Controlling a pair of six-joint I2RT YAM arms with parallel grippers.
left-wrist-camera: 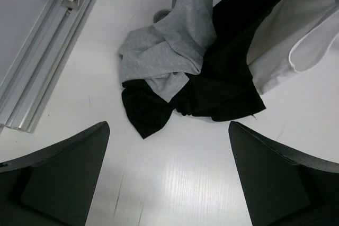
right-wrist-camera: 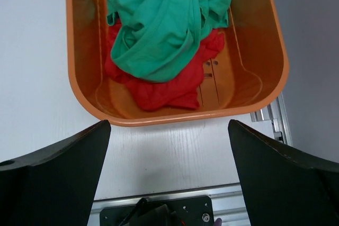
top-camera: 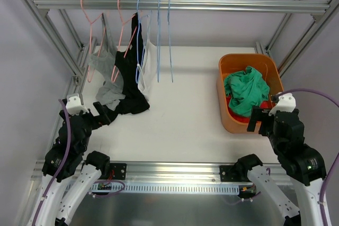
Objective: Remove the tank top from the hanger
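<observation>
Three tank tops hang from a rail at the back left, their hems pooling on the white table. A grey one (top-camera: 103,70) (left-wrist-camera: 169,51) is on a pink hanger (top-camera: 87,22). A black one (top-camera: 130,86) (left-wrist-camera: 228,78) hangs on a second pink hanger (top-camera: 123,25). A white one (top-camera: 150,59) (left-wrist-camera: 296,41) is on a blue hanger (top-camera: 139,30). My left gripper (top-camera: 106,114) (left-wrist-camera: 168,126) is open and empty, well above the table just in front of the black and grey hems. My right gripper (top-camera: 259,120) (right-wrist-camera: 169,124) is open and empty at the near rim of the basket.
An orange basket (top-camera: 228,115) (right-wrist-camera: 79,93) at the right holds a green garment (top-camera: 246,89) (right-wrist-camera: 164,25) over a red one (right-wrist-camera: 169,91). Two bare blue hangers (top-camera: 169,41) hang on the metal rail (top-camera: 238,6). Aluminium frame posts (left-wrist-camera: 37,78) border the table.
</observation>
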